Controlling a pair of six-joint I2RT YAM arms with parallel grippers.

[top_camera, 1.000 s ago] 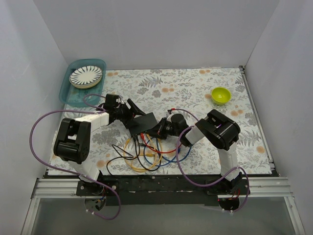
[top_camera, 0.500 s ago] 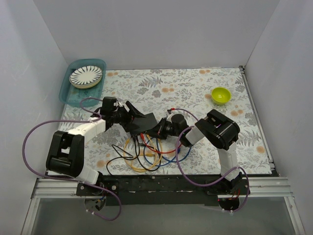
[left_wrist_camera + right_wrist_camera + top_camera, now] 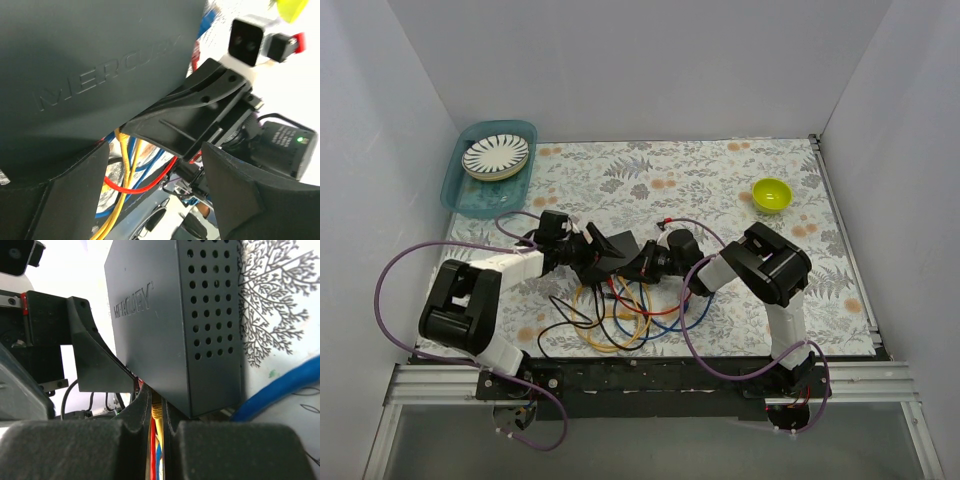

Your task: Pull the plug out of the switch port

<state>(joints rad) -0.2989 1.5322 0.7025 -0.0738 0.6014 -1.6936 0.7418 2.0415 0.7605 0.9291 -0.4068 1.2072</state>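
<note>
The switch [image 3: 618, 248] is a flat matte-black box on the floral cloth; it fills the left wrist view [image 3: 90, 65] and shows in the right wrist view [image 3: 165, 315]. My right gripper [image 3: 638, 266] is at its socket edge, jaws shut on the yellow plug [image 3: 157, 415] seated in a port [image 3: 159, 405]; a red cable [image 3: 152, 450] runs between the fingers too. My left gripper [image 3: 592, 250] is open at the switch's left side [image 3: 155, 155], its fingers spread wide. The yellow cable [image 3: 122, 165] and red cable [image 3: 135, 187] hang below the switch.
Loops of yellow, red, blue and black cables [image 3: 620, 315] lie in front of the switch. A blue cable [image 3: 280, 390] runs by its side. A yellow-green bowl [image 3: 771, 193] sits back right. A teal tray [image 3: 470, 195] with a striped plate [image 3: 495, 155] stands back left.
My left gripper has moved right and nearer, up against the switch and the right gripper. The right gripper has stayed at the socket edge.
</note>
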